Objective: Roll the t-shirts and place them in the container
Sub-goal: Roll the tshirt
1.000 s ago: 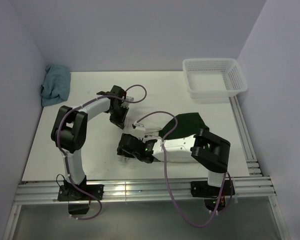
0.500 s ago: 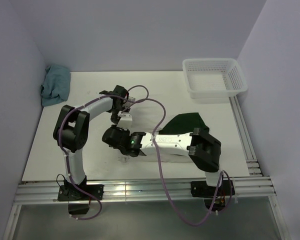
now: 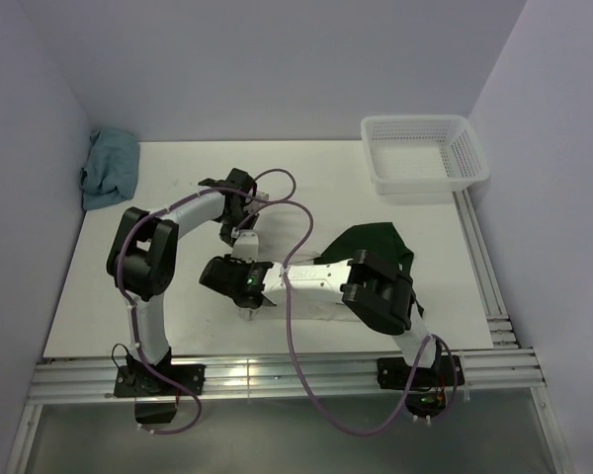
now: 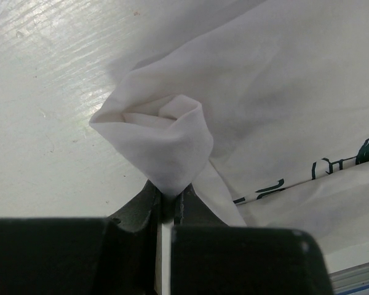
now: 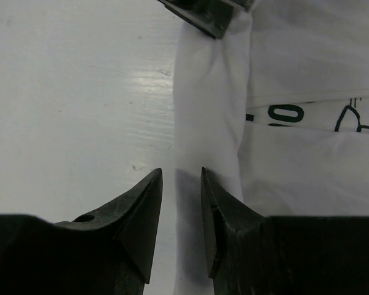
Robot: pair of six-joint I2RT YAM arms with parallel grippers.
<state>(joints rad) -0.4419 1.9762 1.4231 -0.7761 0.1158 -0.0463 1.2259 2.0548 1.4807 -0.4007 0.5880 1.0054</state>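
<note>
The t-shirt (image 3: 371,242) lies crumpled right of centre in the overhead frame, largely under the right arm, with its white edge rolled into a narrow tube. The left gripper (image 4: 167,200) is clamped tight on one end of that roll. The right gripper (image 5: 181,175), jaws partly apart and holding nothing, hangs over the roll's edge further along. A white table (image 3: 178,178) lies beneath, with a basket (image 3: 425,153) at upper right.

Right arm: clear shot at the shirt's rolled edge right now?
Likely yes: right gripper hangs over the rolled edge of the t-shirt, jaws apart, nothing between; left gripper pinches only its far end.
</note>
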